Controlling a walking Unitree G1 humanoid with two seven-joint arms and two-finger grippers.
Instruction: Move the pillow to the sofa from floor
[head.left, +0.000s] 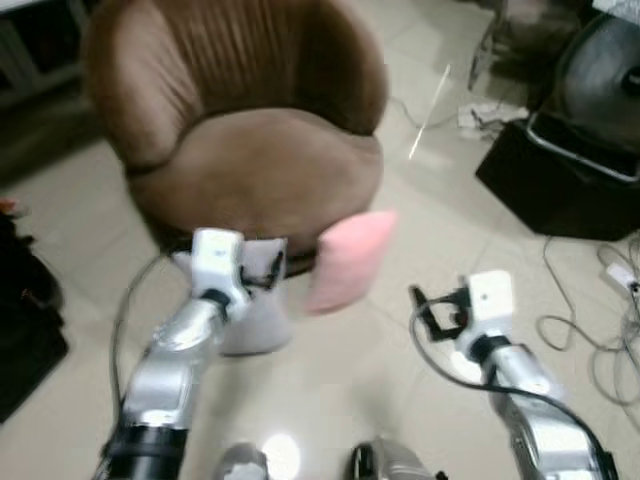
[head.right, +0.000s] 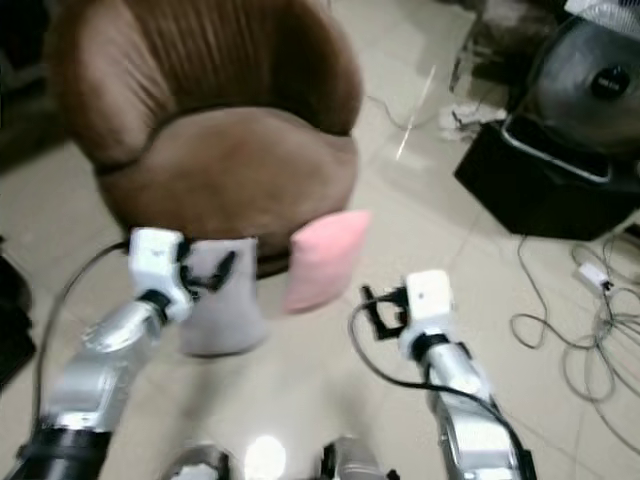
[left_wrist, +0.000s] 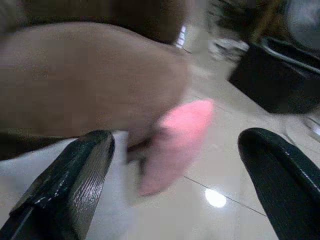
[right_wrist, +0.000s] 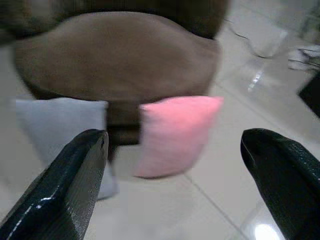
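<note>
Sofa (head.left: 255, 150): brown round armchair-type seat, filled upper left + centre of the head views; nothing lay on the seat cushion.
Floor (head.left: 400, 330): pale glossy tiles w/ light glare, lower half of frame.
Black box (head.left: 555, 185): upper right, on the floor, w/ a grey fan (head.left: 600, 70) behind it.
Cables (head.left: 590, 320): loose loops at right edge, on the tiles.
Grey pillow (head.right: 215, 300): stood on floor against the sofa base, lower left of centre; partly hidden behind left arm.
Pink pillow (head.left: 350, 260): centre of frame, upright on the floor, leaning on sofa's front base, just beside the grey one. Not on the seat.
Left arm: silver, rose from lower left corner.
Left gripper (left_wrist: 175, 170): in front of the grey pillow, near sofa base. Fingers (left_wrist: 65, 185) spread wide in wrist view; nothing between them, pink pillow seen thru the gap. Contact w/ grey pillow: couldn't tell, blurred.
Right arm: silver, rose from lower right.
Right gripper (right_wrist: 175, 170): lower right of centre over bare tile, apart from pink pillow, pointed toward it. Fingers (right_wrist: 75, 175) wide apart, held nothing; pink pillow + sofa base framed between them in wrist view.
</note>
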